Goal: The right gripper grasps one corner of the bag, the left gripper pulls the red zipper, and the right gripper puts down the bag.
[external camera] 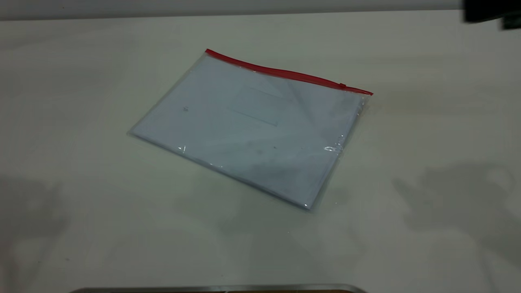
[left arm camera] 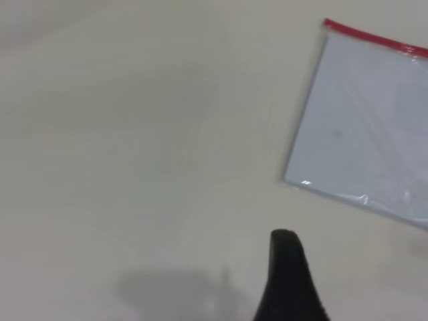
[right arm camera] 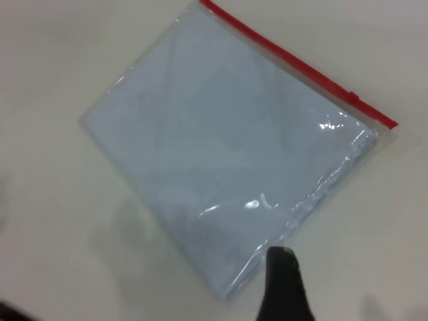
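The bag lies flat on the pale table, a clear pouch with white sheets inside. The red zipper runs along its far long edge, with the slider tab near the right end. Only the right gripper shows in the exterior view. In the left wrist view the left gripper is over bare table, well apart from the bag and its zipper. In the right wrist view the right gripper is beside the bag's short edge, near the corner away from the zipper; the slider shows.
The right gripper hovers at the far right corner. A metal edge runs along the near border. Arm shadows fall on the table at near left and near right of the bag.
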